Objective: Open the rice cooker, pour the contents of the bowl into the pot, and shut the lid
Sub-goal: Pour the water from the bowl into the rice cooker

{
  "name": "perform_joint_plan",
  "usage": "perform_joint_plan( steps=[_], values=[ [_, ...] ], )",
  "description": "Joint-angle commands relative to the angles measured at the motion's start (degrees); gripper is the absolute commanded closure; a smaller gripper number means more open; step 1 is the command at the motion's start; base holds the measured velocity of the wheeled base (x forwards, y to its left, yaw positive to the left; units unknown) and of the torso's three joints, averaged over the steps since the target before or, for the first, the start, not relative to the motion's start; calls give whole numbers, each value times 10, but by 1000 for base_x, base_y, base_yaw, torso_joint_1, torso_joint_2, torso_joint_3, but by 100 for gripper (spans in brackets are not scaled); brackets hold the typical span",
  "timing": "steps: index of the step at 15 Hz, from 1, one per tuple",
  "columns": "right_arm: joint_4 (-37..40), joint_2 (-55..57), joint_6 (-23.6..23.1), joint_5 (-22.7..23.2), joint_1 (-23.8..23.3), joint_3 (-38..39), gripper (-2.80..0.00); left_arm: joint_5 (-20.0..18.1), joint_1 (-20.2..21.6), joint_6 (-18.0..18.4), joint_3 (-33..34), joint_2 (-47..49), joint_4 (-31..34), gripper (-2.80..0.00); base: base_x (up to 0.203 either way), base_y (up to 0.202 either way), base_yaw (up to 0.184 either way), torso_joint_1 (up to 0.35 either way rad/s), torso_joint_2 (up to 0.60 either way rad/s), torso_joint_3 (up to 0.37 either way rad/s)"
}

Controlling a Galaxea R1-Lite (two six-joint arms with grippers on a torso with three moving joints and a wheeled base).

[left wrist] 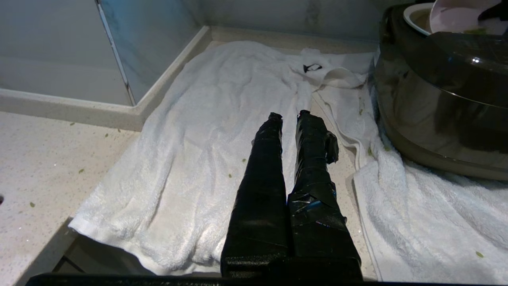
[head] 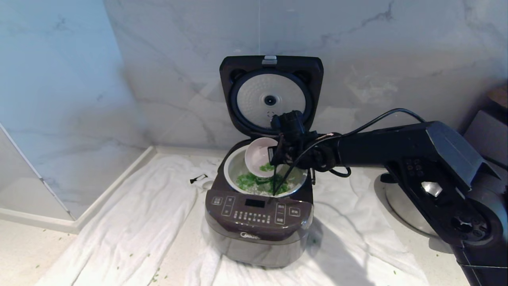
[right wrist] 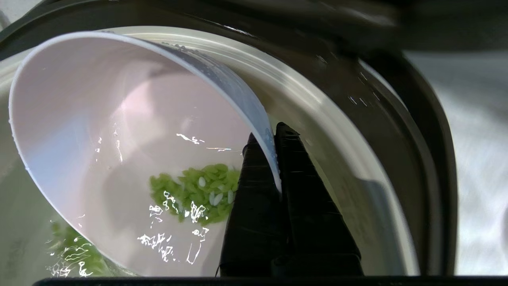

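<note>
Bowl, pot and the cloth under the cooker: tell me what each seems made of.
Bowl: thin, glossy white, probably plastic or melamine; the slim rim pinched by the right gripper suggests so.
Pot: smooth pale coated metal, seemingly; fine concentric lines on its wall.
Cloth: white terry towel, looped fuzzy pile, soft folds.

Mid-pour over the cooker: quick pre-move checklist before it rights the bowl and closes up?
1. Lid fully up, clear of the arm: ok.
2. Right hand pinching the bowl rim: ok.
3. Bowl tipped over the pot: ok.
4. Bowl emptied: not ok, green grains cling inside.
5. Towel free of spills: not ok, green bits scattered.
6. Left hand parked beside the rice cooker: ok.
</note>
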State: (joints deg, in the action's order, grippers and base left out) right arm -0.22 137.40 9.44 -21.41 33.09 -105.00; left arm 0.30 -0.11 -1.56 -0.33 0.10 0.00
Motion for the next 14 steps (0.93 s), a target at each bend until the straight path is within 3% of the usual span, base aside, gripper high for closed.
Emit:
perform_joint_plan(
  steps=[1,4,6,14],
  values=[
    [-142,-5,-73,-17,17,55,0,0,0,0,0,1,0,0,0,0,0,0,0,0],
    [-360,-4,-250,-32,37,136,0,0,0,0,0,1,0,0,0,0,0,0,0,0],
    [-462,1,-314,-34,40,158,0,0,0,0,0,1,0,0,0,0,0,0,0,0],
    [-570,-31,-350,-34,50,209,0,0,0,0,0,1,0,0,0,0,0,0,0,0]
  ],
)
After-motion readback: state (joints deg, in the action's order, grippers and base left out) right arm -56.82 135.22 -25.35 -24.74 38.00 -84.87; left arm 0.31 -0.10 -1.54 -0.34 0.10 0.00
